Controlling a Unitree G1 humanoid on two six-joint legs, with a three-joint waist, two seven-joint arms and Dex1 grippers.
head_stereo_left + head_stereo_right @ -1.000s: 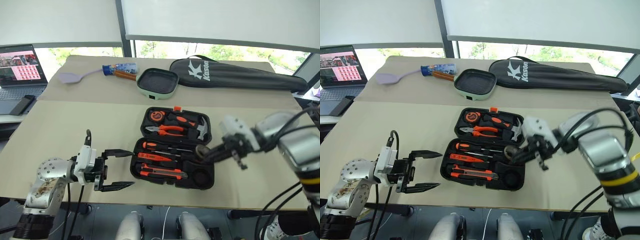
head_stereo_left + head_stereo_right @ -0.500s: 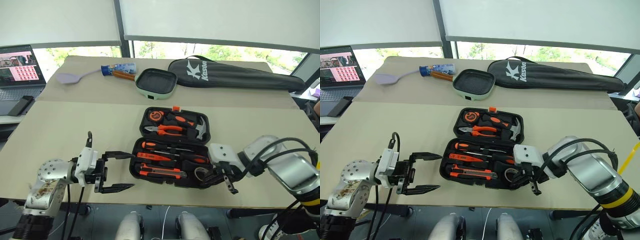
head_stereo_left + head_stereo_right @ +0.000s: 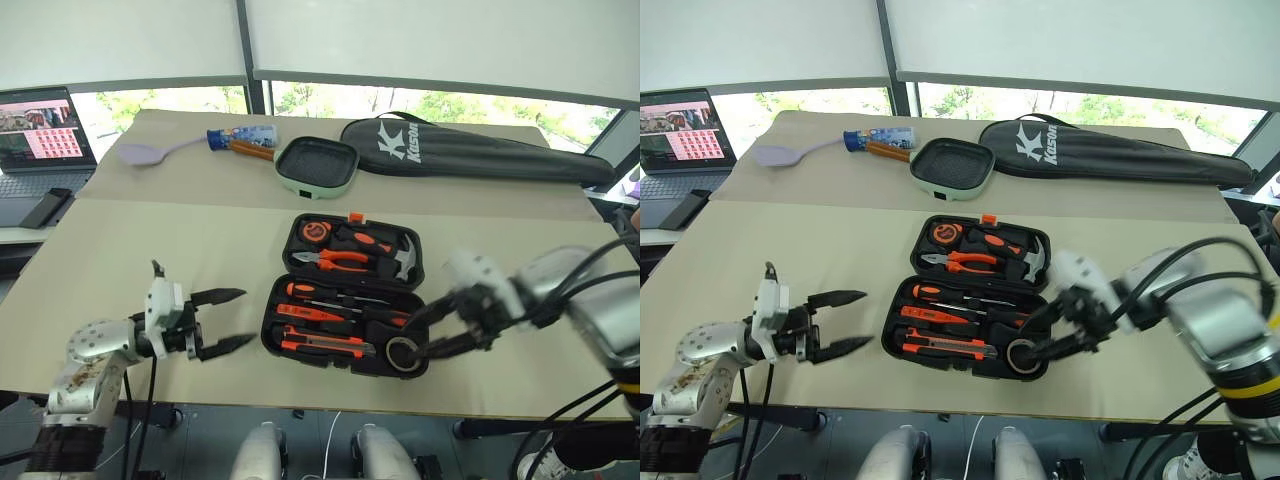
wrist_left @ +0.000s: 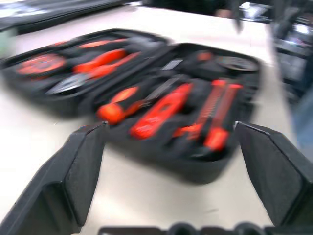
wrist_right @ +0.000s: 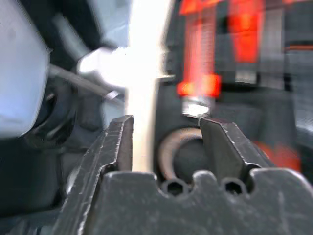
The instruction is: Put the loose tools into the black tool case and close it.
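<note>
The black tool case lies open in the middle of the table, lid half at the back. Its near half holds two long screwdrivers, a utility knife and, in the near right corner, the small dark tape roll. My right gripper hangs open just right of the roll, which lies free; in the right wrist view the tape roll shows between its spread fingers. My left gripper is open, left of the case and level with it. In the left wrist view the case lies beyond the open fingers.
Pliers, a hammer and a tape measure sit in the lid half. Behind the case are a green frying pan, a long black bag, a purple spatula and a bottle. A laptop stands far left.
My right gripper carried the tape roll down into the case's near right corner, opened and let go of it, then drew back a little. The left gripper shifted slightly and narrowed.
</note>
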